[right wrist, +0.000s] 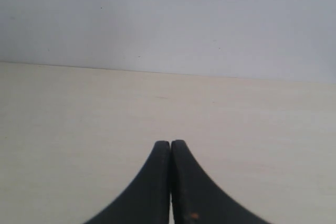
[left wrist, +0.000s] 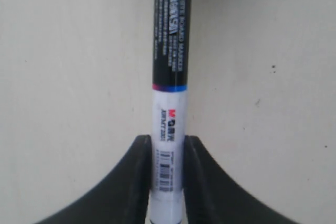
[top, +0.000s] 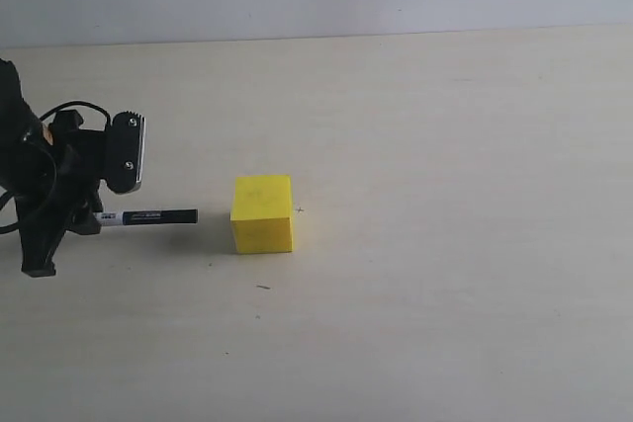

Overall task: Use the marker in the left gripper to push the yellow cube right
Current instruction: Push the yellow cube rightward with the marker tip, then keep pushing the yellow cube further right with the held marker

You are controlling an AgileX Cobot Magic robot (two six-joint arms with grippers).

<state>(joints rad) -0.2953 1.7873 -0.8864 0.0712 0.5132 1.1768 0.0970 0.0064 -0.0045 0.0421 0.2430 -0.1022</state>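
**Holding the whiteboard marker [top: 148, 215] short of the cube: push not begun**

I have the left gripper [top: 94, 216] clamped on the marker's white barrel, black cap aimed at the yellow cube [top: 262, 214]. The cube sits on the table [top: 445, 294] just right of the cap, a gap between, so the whole push remains. Right gripper [right wrist: 170, 145]: fingers pressed together, empty. Count: one marker, one cube, two grippers.

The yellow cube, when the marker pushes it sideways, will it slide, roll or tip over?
Probably it slides, not rolls: the yellow cube rests flat-faced on the smooth table. Tipping seems unlikely, as it looks as wide as tall. An off-centre push might turn it.
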